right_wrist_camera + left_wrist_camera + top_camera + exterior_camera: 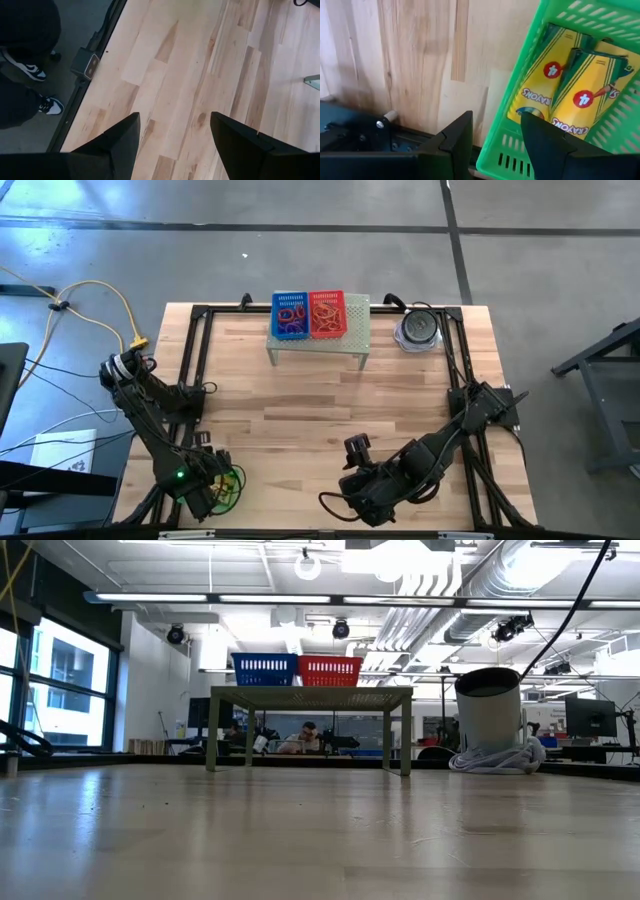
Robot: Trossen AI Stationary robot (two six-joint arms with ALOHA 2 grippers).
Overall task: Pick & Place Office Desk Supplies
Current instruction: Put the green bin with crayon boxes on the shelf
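Pale butcher-block wood table (320, 420), its planks running in long strips with darker grain streaks, sits on a grey concrete floor and is edged by a black metal frame.

At the upper centre of the high view stands a pale green perforated metal stand (357, 340). On it sit a blue mesh basket (289, 315) and, touching it on the right, a red mesh basket (327, 314), both holding tangles of thin loops: purple and blue rubber bands (291, 319) in the blue one, orange rubber bands (326, 311) in the red one. At the upper right of the table is a grey cylindrical container (417, 328) ringed by a coiled white cord.

The left gripper (496, 135) is at the lower left corner of the table, its two dark fingers about half apart astride the near wall of a green slotted plastic basket (520, 75), one finger outside it and one inside. In that basket lie three yellow crayon boxes (570, 90) with green chevrons, printed "CRAYONS" with a red circle reading "4".

The right gripper (175, 132) is at the lower centre, fingers wide apart over bare wood, holding nothing. At the upper left of its wrist view a person's black-and-white sneakers (30, 72) stand on the floor.
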